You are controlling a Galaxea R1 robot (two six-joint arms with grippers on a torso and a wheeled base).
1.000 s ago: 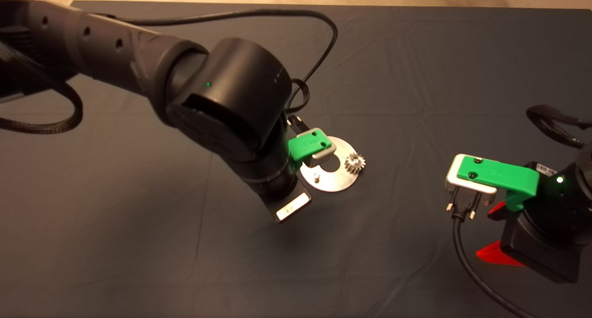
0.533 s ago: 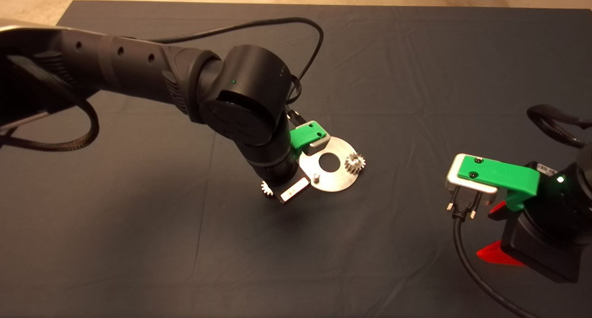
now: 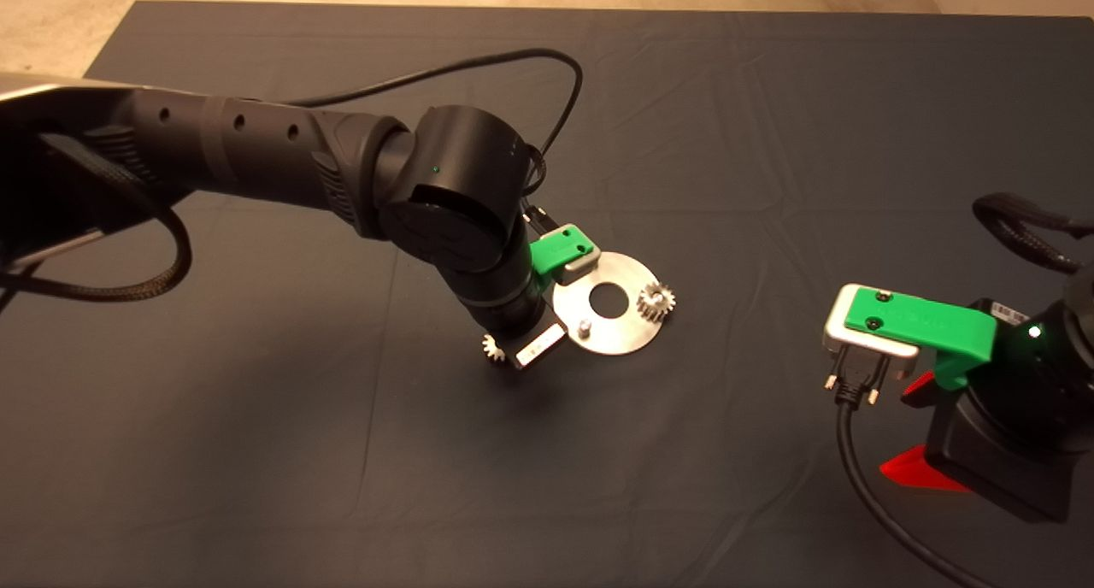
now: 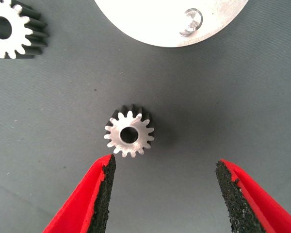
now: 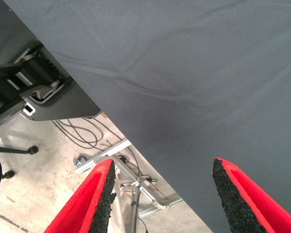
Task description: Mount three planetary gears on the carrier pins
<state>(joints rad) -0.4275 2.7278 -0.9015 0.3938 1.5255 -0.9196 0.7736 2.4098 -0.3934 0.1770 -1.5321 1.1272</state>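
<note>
The carrier disc [image 3: 620,336] lies mid-mat. One planetary gear [image 3: 656,301] sits on its right pin, and a bare pin [image 3: 585,326] stands at its front left. My left arm reaches over the disc's left edge and hides its own gripper there. In the left wrist view my left gripper [image 4: 165,194] is open and hovers over a loose gear [image 4: 129,134] lying flat on the mat just beyond the fingertips. A second loose gear [image 4: 12,31] lies farther off. The disc [image 4: 150,19] and a pin [image 4: 190,23] show beyond. A loose gear [image 3: 491,347] peeks out beside the wrist.
My right gripper [image 3: 914,430] is parked at the mat's lower right, open and empty; its wrist view [image 5: 162,194] looks past the mat's edge [image 5: 136,141] at floor, cables and a metal frame. A black cable [image 3: 863,477] trails from the right wrist.
My left arm has swung left and down toward the mat beside the disc. The disc's centre hole and a loose gear have come into view. The right arm has not moved.
</note>
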